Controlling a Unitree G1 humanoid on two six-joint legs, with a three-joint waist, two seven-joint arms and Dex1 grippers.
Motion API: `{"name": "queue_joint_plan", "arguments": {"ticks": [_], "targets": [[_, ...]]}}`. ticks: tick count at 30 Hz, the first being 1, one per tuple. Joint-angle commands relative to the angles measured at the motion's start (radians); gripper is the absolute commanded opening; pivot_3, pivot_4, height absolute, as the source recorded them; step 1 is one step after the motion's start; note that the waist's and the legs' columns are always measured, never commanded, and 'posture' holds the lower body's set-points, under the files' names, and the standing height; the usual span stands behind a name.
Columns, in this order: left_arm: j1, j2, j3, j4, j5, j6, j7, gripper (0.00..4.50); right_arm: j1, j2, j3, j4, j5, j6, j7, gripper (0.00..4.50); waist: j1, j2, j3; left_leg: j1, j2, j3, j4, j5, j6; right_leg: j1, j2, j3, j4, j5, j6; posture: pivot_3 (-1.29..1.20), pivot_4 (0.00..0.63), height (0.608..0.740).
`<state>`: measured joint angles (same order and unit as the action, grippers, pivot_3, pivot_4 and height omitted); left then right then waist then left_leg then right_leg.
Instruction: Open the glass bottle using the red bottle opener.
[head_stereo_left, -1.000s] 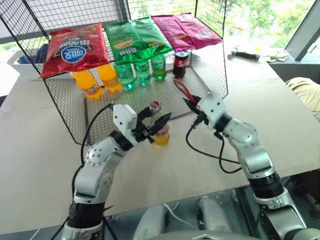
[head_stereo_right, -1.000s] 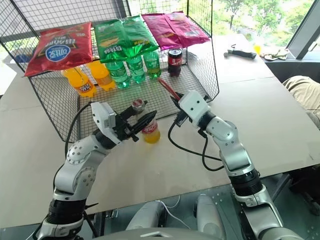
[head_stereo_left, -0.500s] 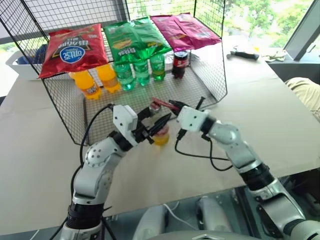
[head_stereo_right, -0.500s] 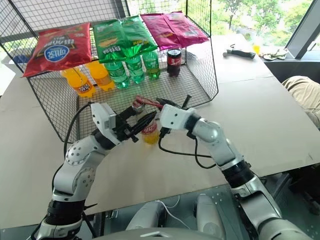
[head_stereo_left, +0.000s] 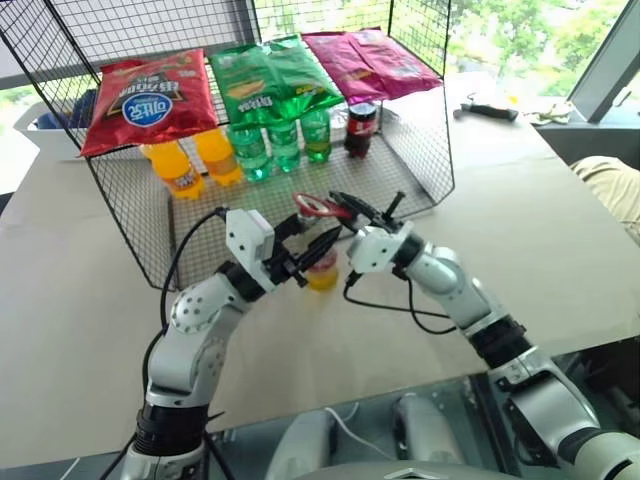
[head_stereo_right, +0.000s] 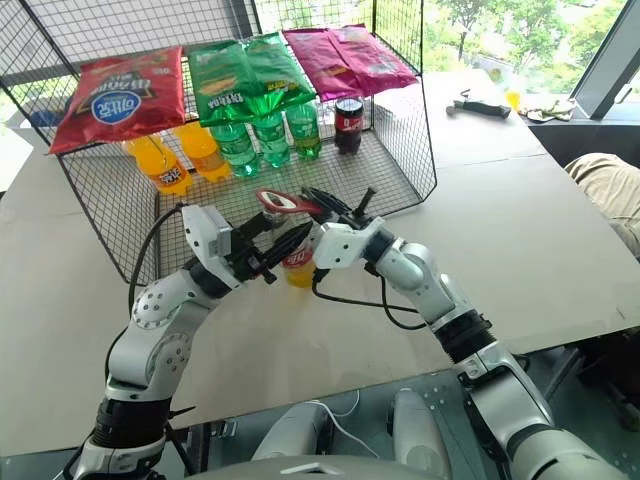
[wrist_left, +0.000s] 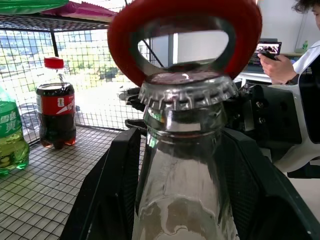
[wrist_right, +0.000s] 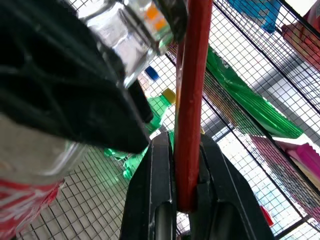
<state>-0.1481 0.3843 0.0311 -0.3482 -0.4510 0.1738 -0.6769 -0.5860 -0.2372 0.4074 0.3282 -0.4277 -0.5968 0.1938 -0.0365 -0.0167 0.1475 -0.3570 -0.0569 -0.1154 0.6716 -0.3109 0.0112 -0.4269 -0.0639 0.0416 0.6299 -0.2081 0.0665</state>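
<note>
The glass bottle, with yellow-orange liquid and a red-and-white label, stands upright on the table in front of the wire rack. My left gripper is shut on its neck, one black finger on each side. The red bottle opener lies roughly level above the bottle. Its ring head rests on top of the metal cap. My right gripper reaches in from the right, shut on the opener's handle.
Just behind the bottle stands a wire rack holding chip bags, orange soda bottles, green bottles and a cola bottle. A dark tool lies far right on the table. A person is beyond the table.
My right gripper swung left from the rack front and rolled, bringing the opener's ring head onto the bottle cap. The left gripper and bottle stayed still.
</note>
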Motion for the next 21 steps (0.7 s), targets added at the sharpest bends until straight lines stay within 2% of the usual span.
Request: {"name": "queue_joint_plan", "arguments": {"ticks": [1, 5, 16, 21], "targets": [[-0.021, 0.004, -0.001, -0.004, 0.001, 0.008, 0.003, 1.81, 0.020, -0.012, 0.074, 0.064, -0.058, -0.065, 0.031, 0.00, -0.002, 0.001, 0.000, 0.002, 0.000, 0.001, 0.000, 0.000, 0.000, 0.001, 0.000, 0.001, 0.000, 0.000, 0.000, 0.00, 0.150, 0.740], [-0.021, 0.004, 0.001, -0.008, -0.001, 0.015, 0.005, 1.81, -0.018, -0.020, 0.086, 0.103, -0.114, -0.112, 0.001, 0.00, -0.002, 0.001, 0.000, 0.014, 0.000, 0.001, -0.003, 0.000, 0.000, 0.013, 0.002, 0.001, -0.003, 0.000, 0.000, 0.00, 0.150, 0.740], [-0.022, -0.001, -0.007, -0.016, 0.002, 0.024, 0.019, 1.81, -0.137, -0.030, 0.090, 0.168, -0.245, -0.131, -0.091, 0.00, -0.003, 0.001, 0.000, 0.014, 0.000, 0.001, -0.003, 0.000, 0.000, 0.013, 0.002, 0.001, -0.002, 0.000, 0.000, 0.00, 0.150, 0.740], [-0.021, 0.002, -0.008, -0.015, 0.001, 0.026, 0.019, 1.81, -0.185, -0.069, 0.074, 0.164, -0.284, -0.152, -0.127, 0.00, -0.003, 0.001, 0.000, 0.014, 0.000, 0.001, -0.003, 0.000, 0.000, 0.013, 0.002, 0.001, -0.002, 0.000, 0.000, 0.00, 0.150, 0.740]]}}
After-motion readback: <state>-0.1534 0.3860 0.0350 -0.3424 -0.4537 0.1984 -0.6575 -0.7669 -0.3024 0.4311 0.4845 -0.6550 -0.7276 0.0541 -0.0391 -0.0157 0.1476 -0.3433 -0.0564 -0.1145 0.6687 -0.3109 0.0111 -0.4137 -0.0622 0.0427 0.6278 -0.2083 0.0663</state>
